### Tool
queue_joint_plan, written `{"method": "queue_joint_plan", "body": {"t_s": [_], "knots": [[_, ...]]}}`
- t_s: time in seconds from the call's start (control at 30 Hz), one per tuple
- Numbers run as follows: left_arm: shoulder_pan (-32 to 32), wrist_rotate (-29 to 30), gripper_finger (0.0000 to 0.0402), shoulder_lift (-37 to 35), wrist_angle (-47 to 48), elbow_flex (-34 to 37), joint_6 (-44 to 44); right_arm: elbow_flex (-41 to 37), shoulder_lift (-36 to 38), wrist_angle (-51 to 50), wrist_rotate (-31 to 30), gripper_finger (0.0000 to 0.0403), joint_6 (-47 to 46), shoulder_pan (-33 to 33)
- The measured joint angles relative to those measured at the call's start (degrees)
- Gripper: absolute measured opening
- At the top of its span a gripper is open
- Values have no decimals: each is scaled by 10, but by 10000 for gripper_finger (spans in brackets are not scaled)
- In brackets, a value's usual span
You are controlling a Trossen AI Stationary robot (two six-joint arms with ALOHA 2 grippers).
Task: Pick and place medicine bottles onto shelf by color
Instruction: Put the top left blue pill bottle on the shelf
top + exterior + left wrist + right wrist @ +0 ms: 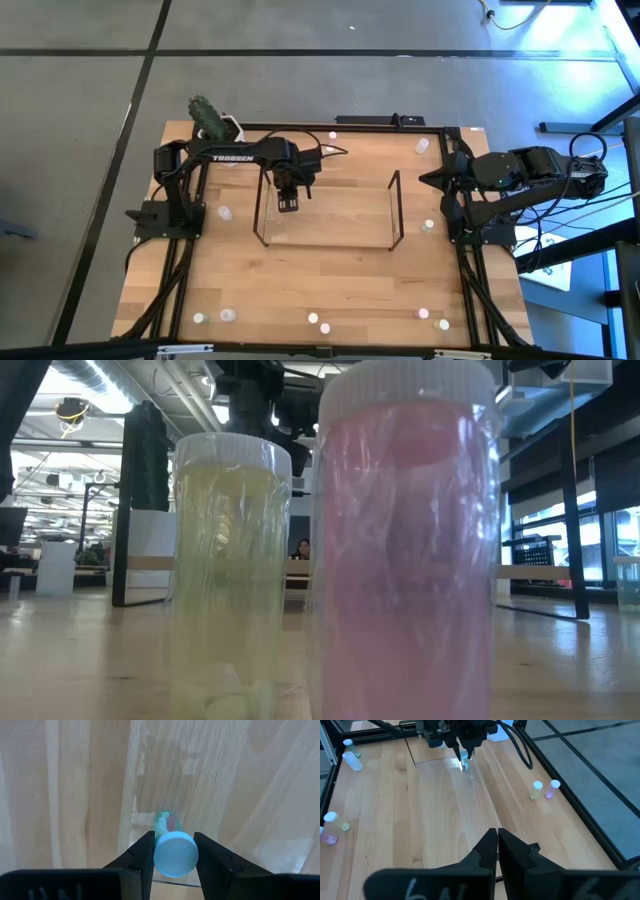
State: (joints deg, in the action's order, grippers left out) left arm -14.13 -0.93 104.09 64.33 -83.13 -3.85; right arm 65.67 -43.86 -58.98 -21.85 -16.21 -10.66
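The left gripper (172, 854) grips a blue-tinted bottle (173, 851) upright, long axis vertical and cap up, over the shelf (395, 208) near its left end. The shelf looks empty (clear, hard to judge); the other bottles (318, 321) lie scattered around the table, so nearly everything remains. The right gripper (497, 846) waits closed at the right edge.

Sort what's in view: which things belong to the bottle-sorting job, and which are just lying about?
Job:
left gripper, shut on a blue bottle
shelf
loose bottles, e.g. yellowish bottle, pink bottle
right gripper, shut, waiting at the table's right edge

Lying about:
plant pot
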Motion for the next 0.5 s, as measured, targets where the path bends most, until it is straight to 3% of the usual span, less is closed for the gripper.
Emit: {"method": "queue_joint_plan", "body": {"t_s": [0.5], "knots": [[0, 15, 112, 0, 0, 0, -9, 0, 0, 0, 0, 18, 0, 0]]}}
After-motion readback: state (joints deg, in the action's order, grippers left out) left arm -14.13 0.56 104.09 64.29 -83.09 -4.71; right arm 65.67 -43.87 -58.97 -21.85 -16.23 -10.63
